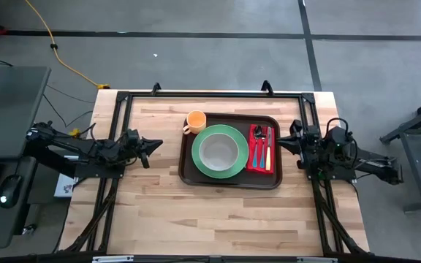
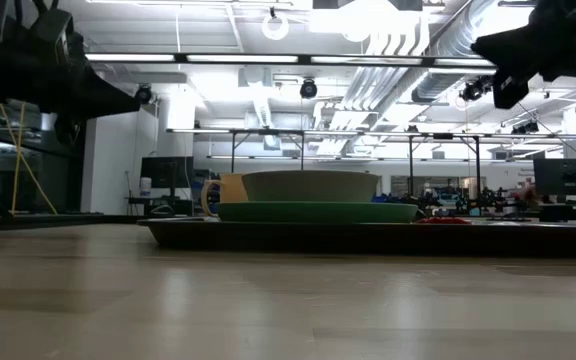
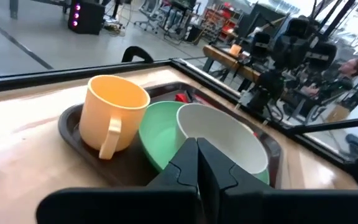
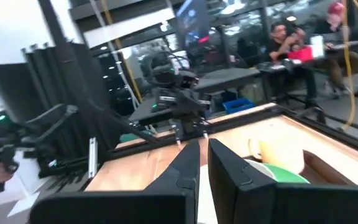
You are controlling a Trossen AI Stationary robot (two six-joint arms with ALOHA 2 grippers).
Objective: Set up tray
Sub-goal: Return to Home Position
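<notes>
The tray [image 1: 186, 172] sits in the middle of the worktop [image 1: 196, 219], fully laid: an orange mug [image 1: 196, 120] in its far left corner, a green plate [image 1: 199, 157] carrying a pale bowl [image 1: 218, 151], and a red napkin [image 1: 251, 165] on the right with a blue spoon [image 1: 256, 142], blue fork [image 1: 262, 146] and yellow knife [image 1: 268, 153] side by side.

The left hand [image 1: 158, 144] hangs near the tray's left edge, fingers pressed together and holding nothing. The right hand [image 1: 281, 141] hangs well above the right edge, on the cutlery side, its fingers all but closed with only a thin slit between them, also empty.

To me the setting looks done, and only pulling the arms back home remains. There is little risk on the right: that hand is so far above the rim that only a deep dip on the way out could knock the tray and skew the cutlery. The left has room too, though a low sweep could catch the mug.
</notes>
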